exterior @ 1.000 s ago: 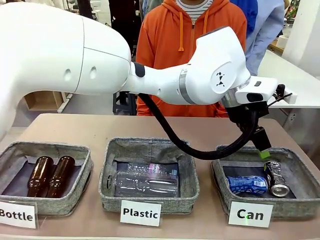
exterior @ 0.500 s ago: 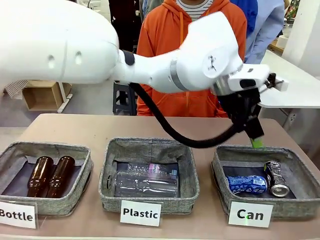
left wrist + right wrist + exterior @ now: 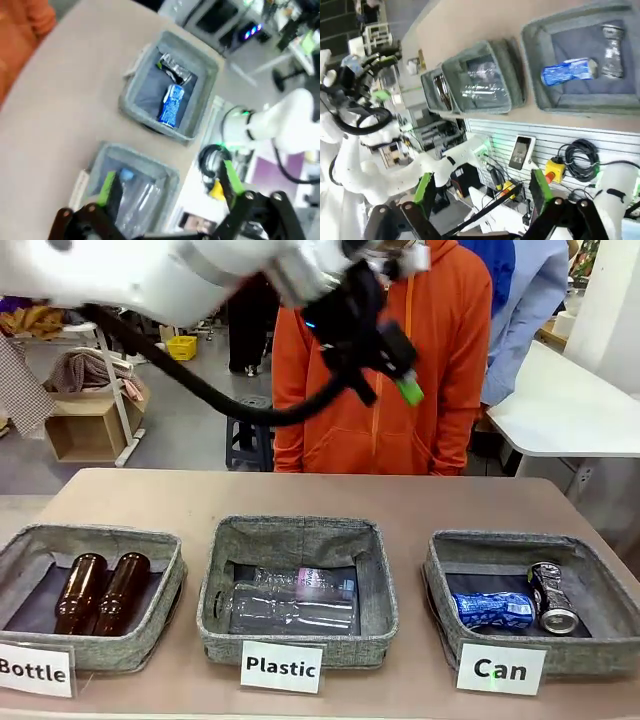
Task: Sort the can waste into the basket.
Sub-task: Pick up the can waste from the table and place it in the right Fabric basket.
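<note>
Blue can (image 3: 493, 609) lettered in white, dark can (image 3: 551, 596) ended in silver, grey fabric basket (image 3: 440, 585) lined in dark (white card (image 3: 500, 669) printed "Can" in black), brown bottles (image 3: 100, 592), orange hoodie (image 3: 430, 390), green pads (image 3: 408, 390) on black fingers.

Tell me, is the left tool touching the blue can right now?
Apart. The front view shows the left tool raised high, open and empty, while the blue can lies in the Can basket.
</note>
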